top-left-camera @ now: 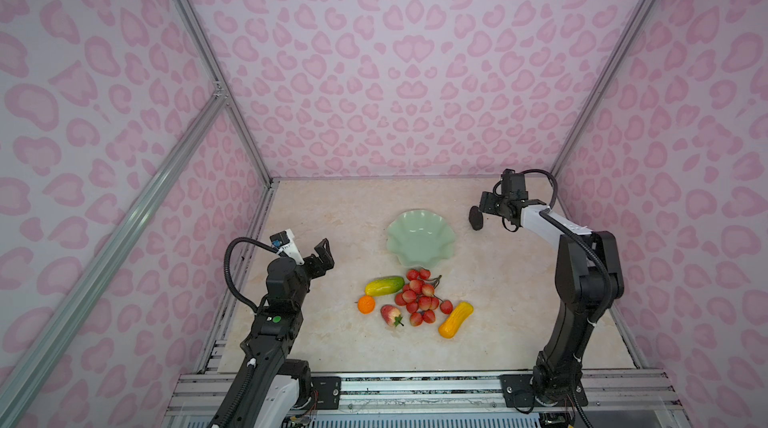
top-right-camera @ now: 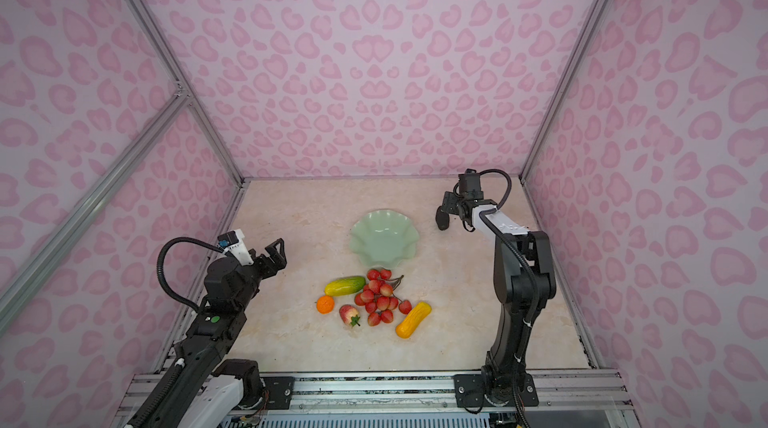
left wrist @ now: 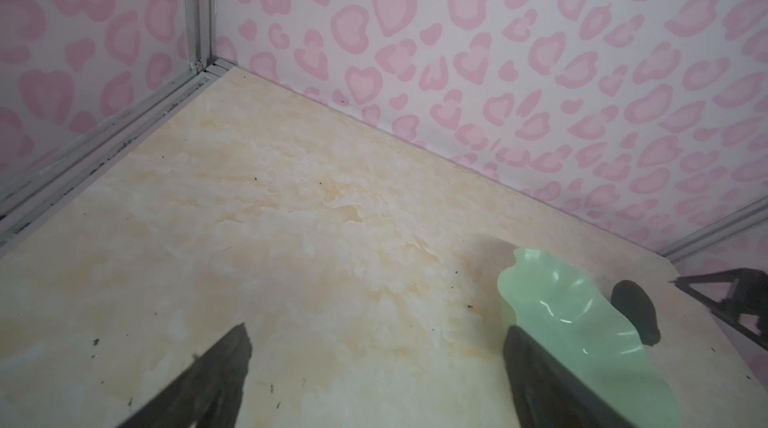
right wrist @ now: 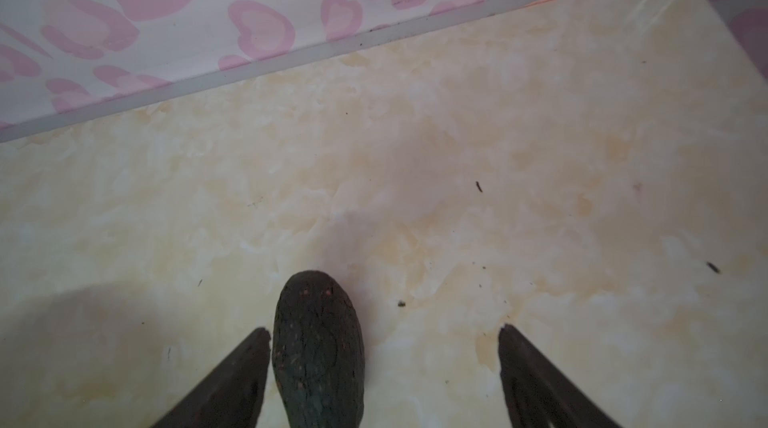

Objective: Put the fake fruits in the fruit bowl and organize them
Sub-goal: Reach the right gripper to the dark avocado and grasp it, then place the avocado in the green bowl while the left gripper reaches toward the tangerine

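Right arm: elbow high, forearm reaching to the table's (top-left-camera: 332, 214) far right corner. Right gripper (top-left-camera: 481, 210) low at the dark oval fruit (top-left-camera: 476, 222). Only the right wrist view shows its fingers (right wrist: 245, 367) spread, with the fruit below them and clear of both.
Left arm: folded by the left edge. Left gripper (top-left-camera: 322, 254) spread, grasping nothing.
Bowl (top-left-camera: 419, 239): mid-table, with the other fruits (top-left-camera: 417, 297) on its near side.
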### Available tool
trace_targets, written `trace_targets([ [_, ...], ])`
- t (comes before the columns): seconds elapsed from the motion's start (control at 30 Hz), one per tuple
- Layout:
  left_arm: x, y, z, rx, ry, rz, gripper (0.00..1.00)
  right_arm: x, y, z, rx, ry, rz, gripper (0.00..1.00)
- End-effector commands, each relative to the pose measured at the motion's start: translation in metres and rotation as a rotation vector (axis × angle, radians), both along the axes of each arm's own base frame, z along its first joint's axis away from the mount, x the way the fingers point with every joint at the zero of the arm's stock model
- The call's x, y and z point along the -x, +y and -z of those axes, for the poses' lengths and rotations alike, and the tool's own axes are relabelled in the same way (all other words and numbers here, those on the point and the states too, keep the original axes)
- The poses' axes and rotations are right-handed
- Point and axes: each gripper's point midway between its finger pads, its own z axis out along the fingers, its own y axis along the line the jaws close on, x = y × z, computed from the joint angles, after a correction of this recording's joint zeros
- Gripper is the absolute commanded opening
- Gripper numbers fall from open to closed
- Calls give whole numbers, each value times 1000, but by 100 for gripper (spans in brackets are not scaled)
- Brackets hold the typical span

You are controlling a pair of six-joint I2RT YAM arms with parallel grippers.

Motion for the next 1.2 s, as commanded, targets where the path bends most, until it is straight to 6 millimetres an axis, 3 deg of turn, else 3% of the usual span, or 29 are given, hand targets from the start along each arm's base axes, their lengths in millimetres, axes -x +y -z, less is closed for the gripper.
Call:
trace_targets([
  [0.0,13,-13,11,43,49,72,96,4,16,29,-7,123,-57,85],
  [0.2,24,-12,6,79,20,62,96,0,42,59,8,206,-98,79],
  [0.37,29,-12,9,73,33,61,95,-2,38,73,18,234,-50,71],
  [0.47,30,-12,11,81,36,63,95,1,39,75,13,248,-51,60],
  [0.63,31,-13,14,80,44,65,95,5,46,48,1,179,-86,31],
  [0.73,30,-13,18,89,52,62,96,13,58,15,9,116,-122,24],
  [0.87,29,-17,16,105,67,82,95,33,90,-40,42,21,-205,23],
  [1.03,31,-21,23,118,89,101,95,72,163,-48,-6,27,-419,23],
  [1.17,37,-30,26,145,131,146,91,93,209,-32,3,69,-511,25],
])
